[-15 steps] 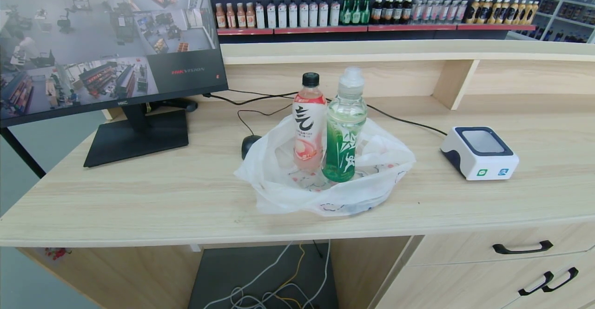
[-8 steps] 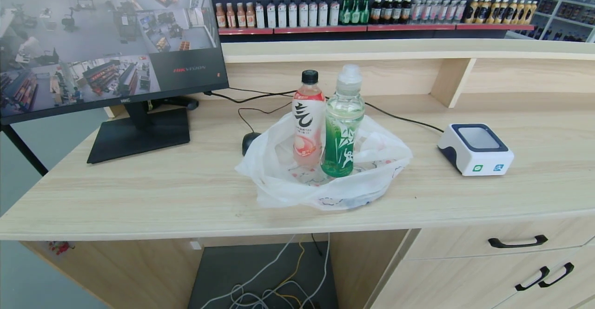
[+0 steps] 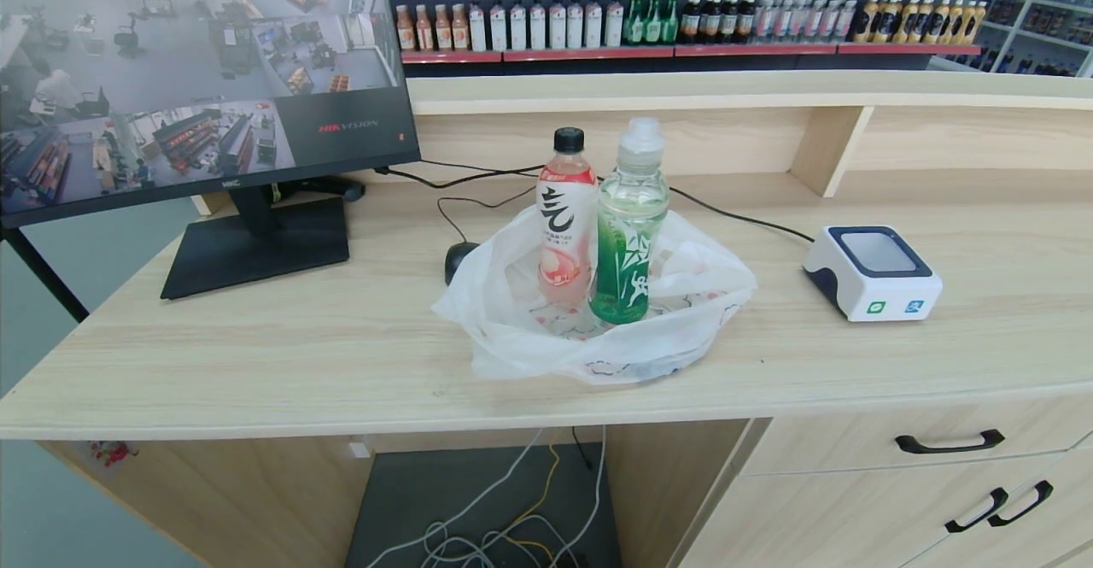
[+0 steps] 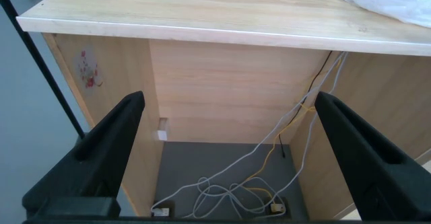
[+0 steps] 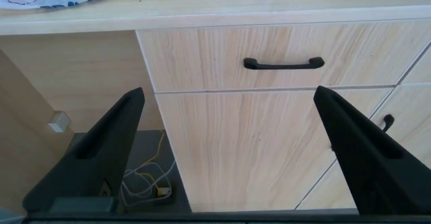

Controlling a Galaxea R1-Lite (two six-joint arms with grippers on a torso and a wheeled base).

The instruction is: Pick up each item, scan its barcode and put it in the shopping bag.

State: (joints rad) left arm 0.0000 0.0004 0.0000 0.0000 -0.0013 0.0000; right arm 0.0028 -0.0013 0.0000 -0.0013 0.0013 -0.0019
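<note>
Head view shows bagged bottles point(image 3: 628, 235); wrist views, left claw point(image 4: 229, 99), right claw point(image 5: 229, 93) spread.

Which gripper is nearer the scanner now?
Right. The right gripper hangs low before the drawer under the scanner; the left gripper is before the open bay, past the shopping bag.

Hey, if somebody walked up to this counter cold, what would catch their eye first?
First, the pink bottle and the green bottle, standing upright side by side in the open white bag at the middle of the counter. Next, the big monitor at the back left, and the white scanner sitting apart to the right of the bag.
</note>
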